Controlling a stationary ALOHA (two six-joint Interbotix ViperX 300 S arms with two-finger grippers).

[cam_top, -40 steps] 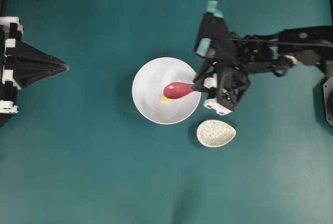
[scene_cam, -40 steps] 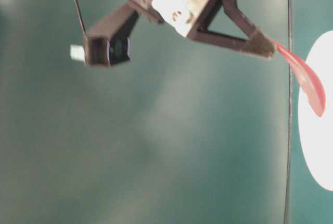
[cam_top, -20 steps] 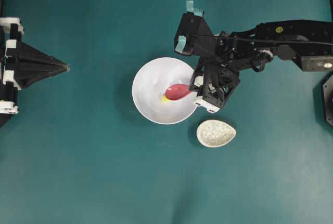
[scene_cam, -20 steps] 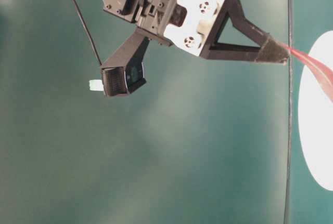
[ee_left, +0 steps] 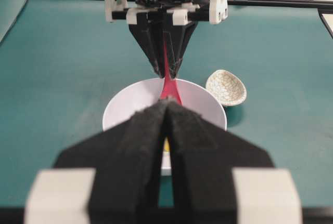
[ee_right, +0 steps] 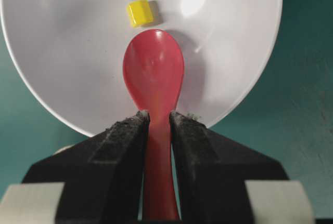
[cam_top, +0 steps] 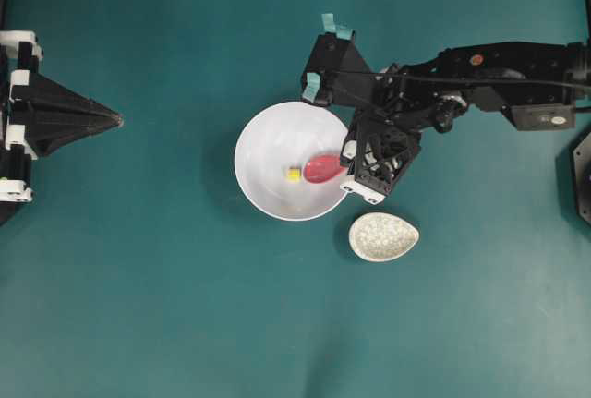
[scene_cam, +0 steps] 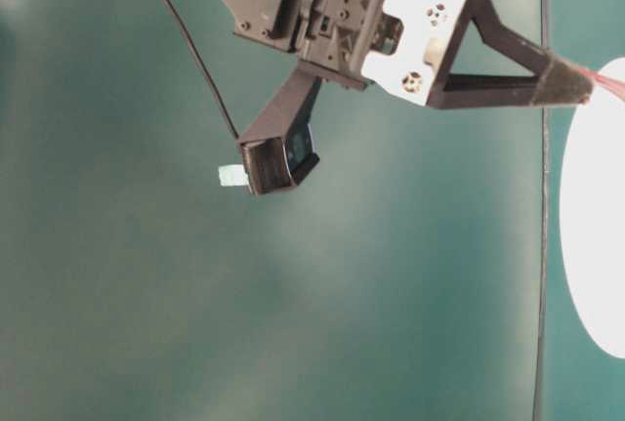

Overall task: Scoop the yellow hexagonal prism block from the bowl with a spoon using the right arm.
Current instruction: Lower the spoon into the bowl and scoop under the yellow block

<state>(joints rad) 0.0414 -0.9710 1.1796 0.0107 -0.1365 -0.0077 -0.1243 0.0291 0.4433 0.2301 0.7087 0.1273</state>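
Right gripper (ee_right: 158, 122) clamps pink-red spoon (ee_right: 154, 78) by handle. Spoon head pulled back right, uncovering yellow hexagonal block (cam_top: 293, 174), now just left of tip in white bowl (cam_top: 263, 139). Block not scooped. Left gripper (ee_left: 167, 110) closed, empty.

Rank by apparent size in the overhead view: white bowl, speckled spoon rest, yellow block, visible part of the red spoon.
1. Round white bowl
2. Speckled teardrop spoon rest
3. Glossy pink-red spoon, visible part
4. Tiny yellow block
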